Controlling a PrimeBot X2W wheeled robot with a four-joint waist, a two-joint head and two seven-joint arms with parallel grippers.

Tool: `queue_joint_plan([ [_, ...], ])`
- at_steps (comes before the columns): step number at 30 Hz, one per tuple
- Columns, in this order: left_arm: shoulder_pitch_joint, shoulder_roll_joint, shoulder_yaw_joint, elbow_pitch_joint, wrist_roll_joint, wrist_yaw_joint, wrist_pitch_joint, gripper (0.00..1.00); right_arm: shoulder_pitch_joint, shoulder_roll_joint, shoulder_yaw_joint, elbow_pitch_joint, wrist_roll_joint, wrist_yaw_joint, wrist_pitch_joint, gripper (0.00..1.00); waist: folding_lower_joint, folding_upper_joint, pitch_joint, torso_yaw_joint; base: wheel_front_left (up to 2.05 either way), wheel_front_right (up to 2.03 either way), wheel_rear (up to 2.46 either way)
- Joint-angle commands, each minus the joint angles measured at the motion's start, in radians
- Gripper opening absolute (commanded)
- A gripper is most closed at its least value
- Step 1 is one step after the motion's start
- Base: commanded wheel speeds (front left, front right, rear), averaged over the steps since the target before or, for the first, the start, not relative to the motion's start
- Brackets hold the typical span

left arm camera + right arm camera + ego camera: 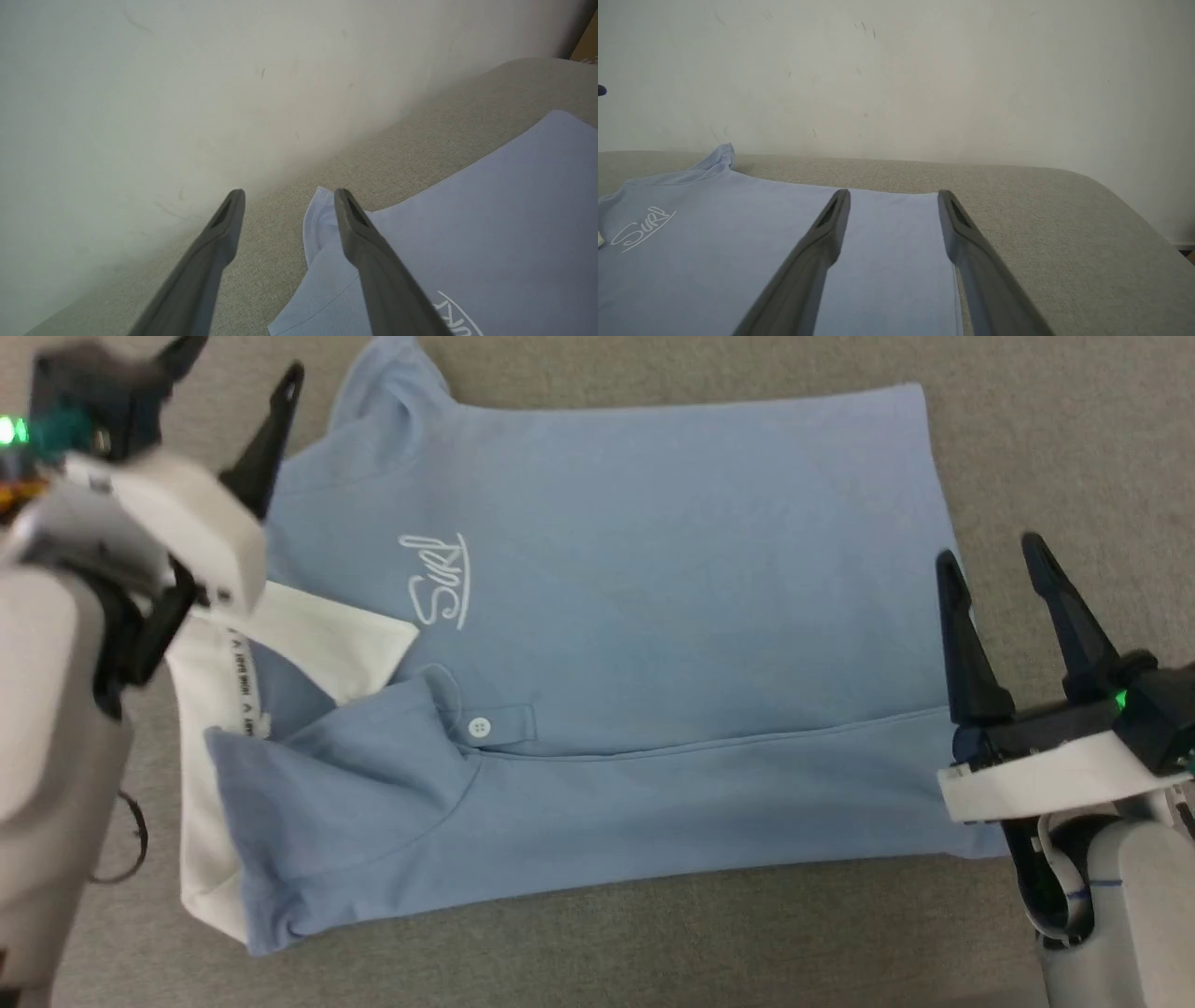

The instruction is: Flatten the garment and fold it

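Grey woven padding (653, 952) covers the work surface, and a pale scuffed wall (896, 70) rises straight behind its far edge. One light blue shirt (653, 616) lies flat and sideways on it, with the white collar (317, 635) toward the robot's left and the hem (938, 523) toward its right. The far edge of the shirt runs straight, with a strip of bare padding between it and the wall. A wider bare strip lies along the near edge, and more open padding stretches right of the hem to a rounded corner. The near side is doubled over onto the front, its edge running from the single visible button (479, 726) across to the hem. One line of white script (437, 581) shows on the chest, and one sleeve (387, 383) sticks out at the far left. There are two grippers. The left gripper (243, 359) hangs by that sleeve with its jaws spread and nothing between them, one finger over the shoulder and one over bare padding. The right gripper (989, 551) sits at the hem, jaws likewise spread and holding nothing
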Motion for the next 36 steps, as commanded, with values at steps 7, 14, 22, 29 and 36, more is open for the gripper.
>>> queue_joint_plan([
  [7,-0.241,0.021,-0.084,0.114,-0.133,-0.026,0.245,1.0,-0.076,0.019,0.031,0.018,0.015,-0.002,-0.012,1.0,-0.0004,0.0,0.157,-0.102,0.0,0.0,0.0],
  [14,-0.329,0.061,-0.108,0.196,-0.216,-0.021,0.496,1.0,-0.102,0.032,0.064,0.042,0.029,-0.002,-0.033,1.0,-0.0004,0.0,0.196,-0.149,0.0,0.0,0.0],
  [22,-0.302,0.105,-0.128,0.181,-0.243,0.072,0.767,1.0,-0.109,0.04,0.073,0.055,0.036,-0.002,-0.051,1.0,-0.0004,0.0,0.207,-0.168,0.0,0.0,0.0],
  [29,-0.258,0.122,-0.12,0.09,-0.285,0.133,0.893,0.0,-0.192,0.005,0.1,0.066,0.024,-0.002,-0.014,1.0,-0.0004,0.0,0.212,-0.165,0.0,0.0,0.0],
  [36,-0.263,0.129,-0.116,0.033,-0.281,0.127,0.86,0.0,-0.462,-0.054,0.107,0.166,0.048,-0.002,0.193,1.0,-0.0004,0.0,0.232,-0.15,0.0,0.0,0.0],
])
